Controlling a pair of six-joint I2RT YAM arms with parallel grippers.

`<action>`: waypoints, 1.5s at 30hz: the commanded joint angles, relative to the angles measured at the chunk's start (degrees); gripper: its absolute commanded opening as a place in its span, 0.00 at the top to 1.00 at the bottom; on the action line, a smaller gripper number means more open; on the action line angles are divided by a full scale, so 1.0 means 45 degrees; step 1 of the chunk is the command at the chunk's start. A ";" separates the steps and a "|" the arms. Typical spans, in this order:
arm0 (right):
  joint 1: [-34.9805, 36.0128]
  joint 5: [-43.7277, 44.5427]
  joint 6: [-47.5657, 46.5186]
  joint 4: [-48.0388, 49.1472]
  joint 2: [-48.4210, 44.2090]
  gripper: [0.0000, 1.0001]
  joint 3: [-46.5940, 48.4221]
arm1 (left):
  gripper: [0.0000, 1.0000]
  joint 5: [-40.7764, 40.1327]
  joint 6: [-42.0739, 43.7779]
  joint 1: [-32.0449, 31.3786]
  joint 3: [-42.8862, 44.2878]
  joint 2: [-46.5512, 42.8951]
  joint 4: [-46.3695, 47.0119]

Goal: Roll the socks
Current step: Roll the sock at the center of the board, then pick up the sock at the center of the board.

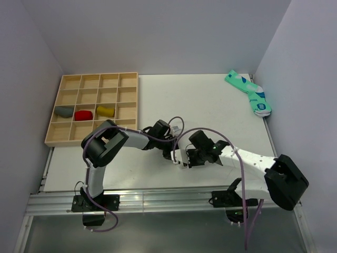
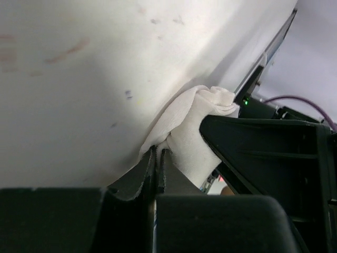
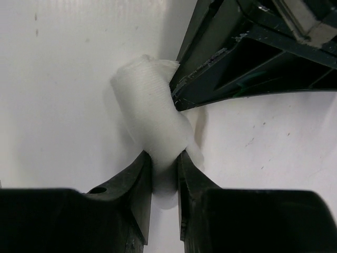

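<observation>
The white sock (image 3: 150,116) is a tight roll on the table, held between both grippers. My right gripper (image 3: 165,158) is shut on the near end of the roll. My left gripper (image 2: 158,153) is shut on a thin edge of the same white sock (image 2: 189,132), with the right gripper's black body close beside it. In the top view the two grippers, left (image 1: 169,149) and right (image 1: 185,158), meet at the table's front middle and mostly hide the white sock (image 1: 180,157). The mustard-yellow sock (image 1: 105,110) lies rolled in a tray compartment.
A wooden compartment tray (image 1: 92,79) stands at the back left, holding a grey bundle (image 1: 64,111) and a red bundle (image 1: 83,114). Teal patterned socks (image 1: 250,94) lie at the back right corner. Walls close in on three sides.
</observation>
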 commanded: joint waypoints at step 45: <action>0.0135 0.2069 0.7458 0.0643 0.4718 1.00 0.4901 | 0.58 -1.1962 -0.4751 -0.0514 -0.5498 -0.9823 0.1492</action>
